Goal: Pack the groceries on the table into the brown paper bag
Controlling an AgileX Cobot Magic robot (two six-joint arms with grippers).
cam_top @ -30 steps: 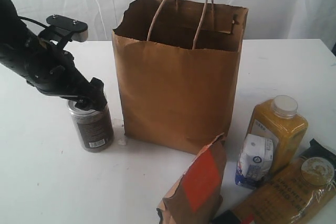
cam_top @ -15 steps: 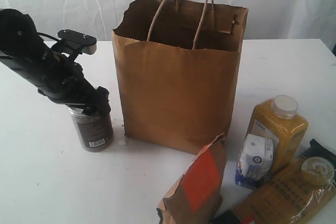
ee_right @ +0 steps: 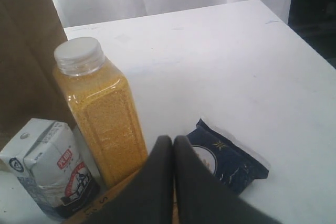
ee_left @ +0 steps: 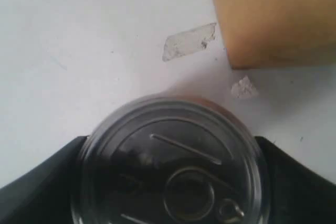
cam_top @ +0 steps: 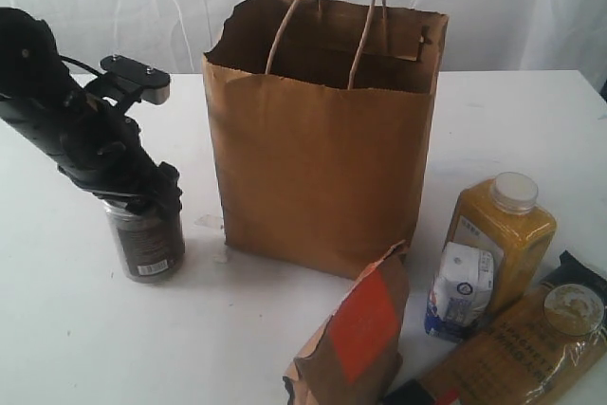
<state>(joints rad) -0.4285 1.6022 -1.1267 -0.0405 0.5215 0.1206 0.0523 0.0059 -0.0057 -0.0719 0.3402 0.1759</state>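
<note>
The dark can (cam_top: 144,244) with a silver pull-tab lid (ee_left: 170,166) stands on the white table (cam_top: 76,329), left of the tall brown paper bag (cam_top: 322,158). My left gripper (cam_top: 142,204) comes down over its top, a black finger (ee_left: 47,182) pressed against each side of the lid, so it is shut on the can. At the front right stand the yellow white-capped bottle (cam_top: 498,234), the small white-blue carton (cam_top: 460,291), the brown pouch (cam_top: 356,329) with the orange-red label and the spaghetti packet (cam_top: 531,343). My right gripper (ee_right: 173,140) is shut and empty above the packet's dark blue end (ee_right: 231,156), beside the bottle (ee_right: 105,114).
Small torn scraps of paper (ee_left: 189,42) lie on the table between the can and the bag's corner (ee_left: 273,19). The bag's top is open, with twisted handles (cam_top: 327,16) standing up. A white curtain hangs behind the table.
The left gripper's fingers have closed in on the can's top, and the can has shifted left with them, away from the bag. The right arm has not moved.
</note>
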